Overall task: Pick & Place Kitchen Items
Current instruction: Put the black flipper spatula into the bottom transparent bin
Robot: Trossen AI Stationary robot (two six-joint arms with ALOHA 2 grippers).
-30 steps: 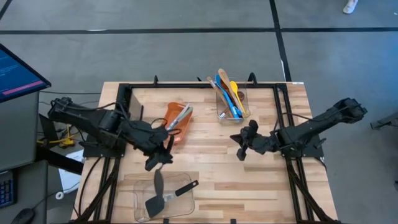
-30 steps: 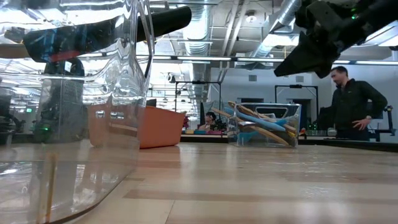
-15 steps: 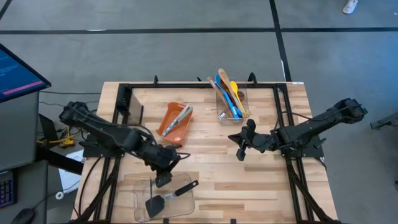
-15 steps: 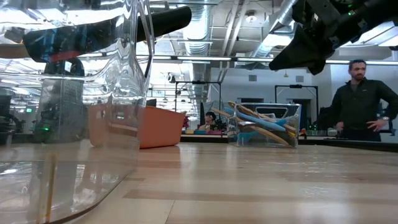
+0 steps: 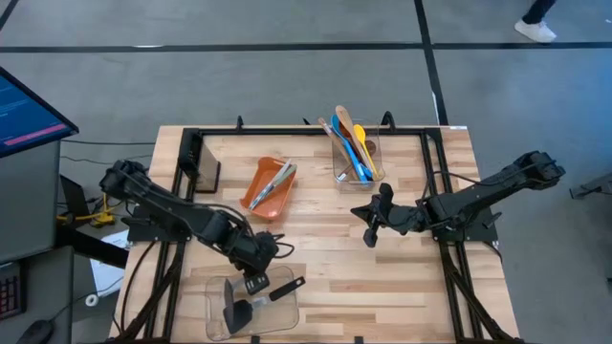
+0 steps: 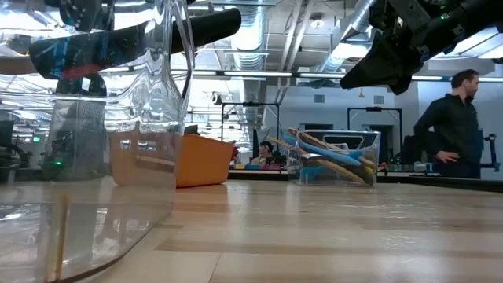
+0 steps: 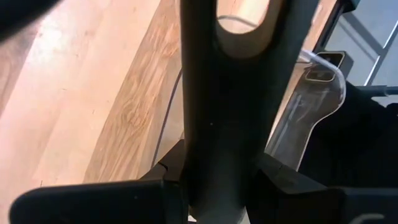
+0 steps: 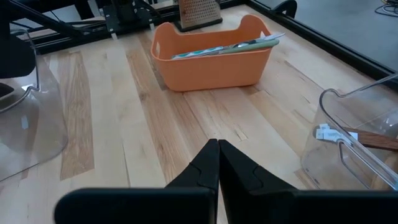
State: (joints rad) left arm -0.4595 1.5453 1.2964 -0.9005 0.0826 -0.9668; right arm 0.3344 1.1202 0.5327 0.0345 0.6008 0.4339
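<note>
Partly hidden, black spatula [image 5: 235, 313] handle inside left pincer [image 5: 254, 284]

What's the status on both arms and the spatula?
Left gripper shut on black spatula, over clear container. Right gripper shut, empty, waiting mid-table. Second spatula already in container.

Grey floor [image 5: 287, 76] with dark seams; a person [image 6: 449, 126] stands beyond.

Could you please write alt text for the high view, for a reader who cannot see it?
The left tool holds a black spatula over a clear container at the table's near edge. The right tool hovers shut at mid-table.
</note>
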